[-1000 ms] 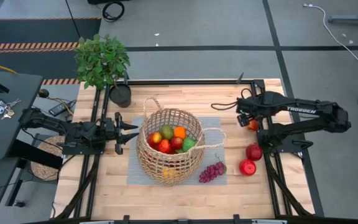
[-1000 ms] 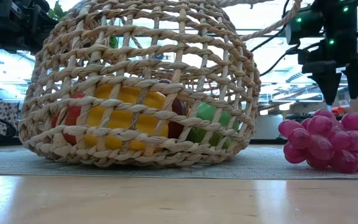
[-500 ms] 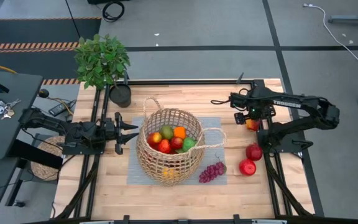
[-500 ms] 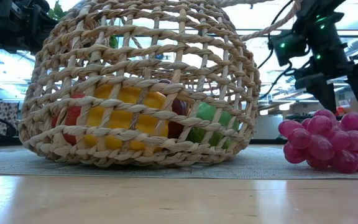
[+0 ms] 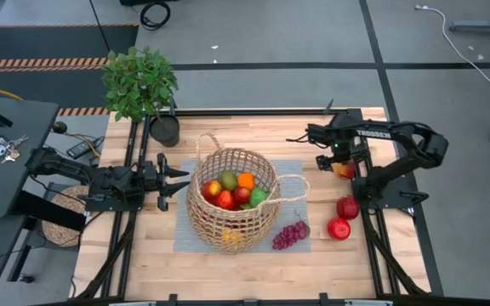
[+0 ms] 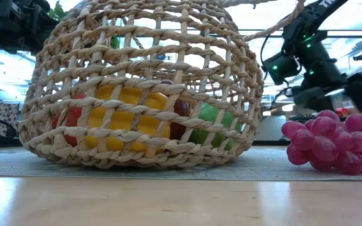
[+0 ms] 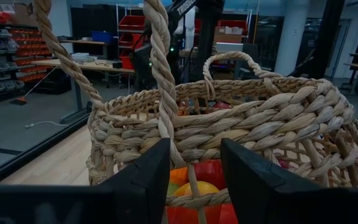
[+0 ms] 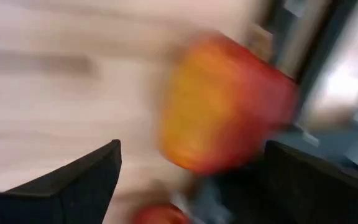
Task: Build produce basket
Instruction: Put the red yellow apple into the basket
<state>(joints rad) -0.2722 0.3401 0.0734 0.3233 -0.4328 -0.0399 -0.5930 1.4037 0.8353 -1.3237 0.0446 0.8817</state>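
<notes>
Above the table's right edge, your right gripper (image 5: 340, 161) hangs with fingers spread and empty over a red-orange fruit (image 8: 225, 102), lined up to pick it. The basket (image 5: 230, 200) waits mid-table, partly filled. Your left gripper (image 5: 177, 181) sits released beside it, likely to steady it.

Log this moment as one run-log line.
right gripper: open, over red-orange fruit | left gripper: open, beside basket | grapes, two red fruits outside
</notes>
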